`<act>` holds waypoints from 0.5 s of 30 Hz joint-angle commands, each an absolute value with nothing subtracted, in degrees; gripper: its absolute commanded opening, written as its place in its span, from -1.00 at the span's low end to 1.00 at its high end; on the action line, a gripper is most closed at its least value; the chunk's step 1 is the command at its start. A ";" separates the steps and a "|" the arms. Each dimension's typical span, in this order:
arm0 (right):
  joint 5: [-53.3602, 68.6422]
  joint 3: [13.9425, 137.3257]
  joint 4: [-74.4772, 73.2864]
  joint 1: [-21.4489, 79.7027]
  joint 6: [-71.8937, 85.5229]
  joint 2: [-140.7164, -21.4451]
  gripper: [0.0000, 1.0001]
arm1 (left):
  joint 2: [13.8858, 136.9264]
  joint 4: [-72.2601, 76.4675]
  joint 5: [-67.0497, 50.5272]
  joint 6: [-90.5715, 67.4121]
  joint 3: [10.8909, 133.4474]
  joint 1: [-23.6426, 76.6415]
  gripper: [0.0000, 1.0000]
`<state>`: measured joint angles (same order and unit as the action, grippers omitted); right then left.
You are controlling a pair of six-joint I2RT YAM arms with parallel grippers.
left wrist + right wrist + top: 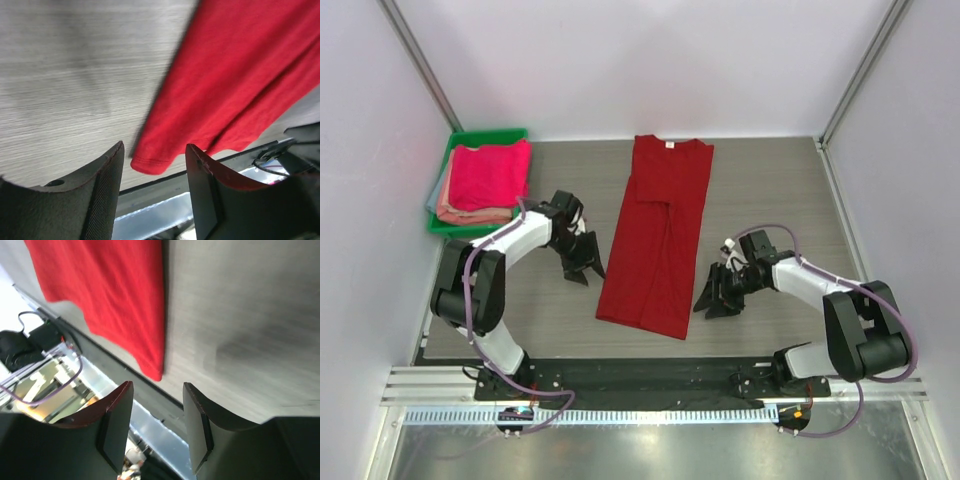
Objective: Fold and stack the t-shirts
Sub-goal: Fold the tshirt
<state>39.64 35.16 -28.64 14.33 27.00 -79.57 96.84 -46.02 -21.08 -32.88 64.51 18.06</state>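
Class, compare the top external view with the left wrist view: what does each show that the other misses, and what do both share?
Only top external: the green tray with folded shirts, and the red t-shirt's collar. Only left wrist: the inner faces of the left gripper's open fingers, close up. Both: the red t-shirt on the grey table.

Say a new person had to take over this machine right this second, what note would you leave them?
Left hand: open, empty, left of the red shirt.
Right hand: open, empty, right of it.
Red shirt: flat mid-table, sides apparently folded in, collar away from the arms.
Done: pink shirt tops a folded stack in the green tray, far left.
Left: finish folding the red shirt, add it to the stack.
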 commanded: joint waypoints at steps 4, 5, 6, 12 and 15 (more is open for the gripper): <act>43.86 32.43 -21.36 18.54 35.24 -79.89 0.02 | 97.29 -37.89 -25.05 -38.93 57.75 18.19 0.05; 43.34 32.34 -21.36 18.54 35.33 -81.55 0.02 | 97.47 -37.53 -25.05 -39.63 56.35 18.19 0.04; 42.46 32.26 -21.44 18.54 35.33 -82.35 0.02 | 97.64 -36.83 -25.05 -39.90 55.90 18.19 0.04; 38.77 32.69 -21.53 20.65 36.30 -87.36 0.02 | 98.35 -36.30 -23.91 -40.08 53.18 18.98 0.04; 37.27 32.96 -21.97 22.31 36.47 -88.15 0.00 | 98.35 -35.51 -23.47 -40.34 52.21 19.68 0.02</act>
